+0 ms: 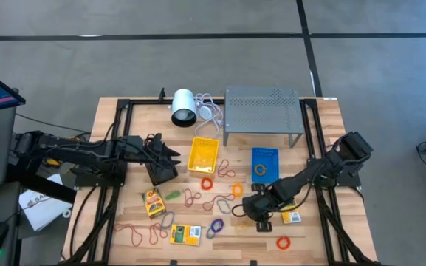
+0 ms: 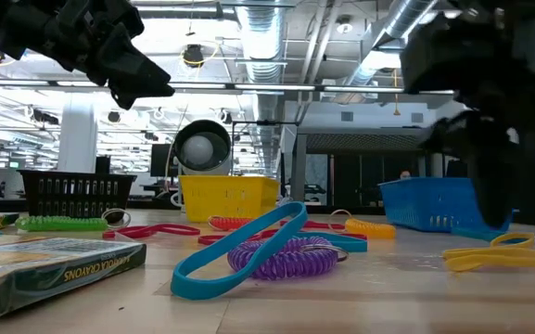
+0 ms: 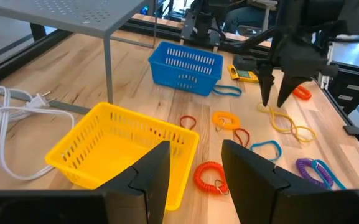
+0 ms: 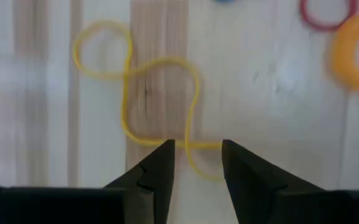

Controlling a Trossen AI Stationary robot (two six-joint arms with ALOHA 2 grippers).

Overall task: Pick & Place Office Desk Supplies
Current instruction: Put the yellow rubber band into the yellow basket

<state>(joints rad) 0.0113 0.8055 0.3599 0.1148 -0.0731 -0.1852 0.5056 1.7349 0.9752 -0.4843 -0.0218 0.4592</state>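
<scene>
The right gripper (image 4: 198,152) points straight down at the table (image 1: 323,236), fingers apart and empty, straddling a loose yellow rubber-band loop (image 4: 160,93) — its near end is hidden behind the fingertips. Farther back the left gripper (image 3: 195,165) hovers beside the yellow bin (image 1: 203,154), fingers apart, holding nothing. The blue bin (image 1: 264,163) sits beyond, partly screened in the low view by the right arm.

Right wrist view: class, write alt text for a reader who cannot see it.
The right gripper hangs with open jaws just above a yellow rubber band lying twisted on the wooden table. An orange band and a red band lie farther off.
</scene>
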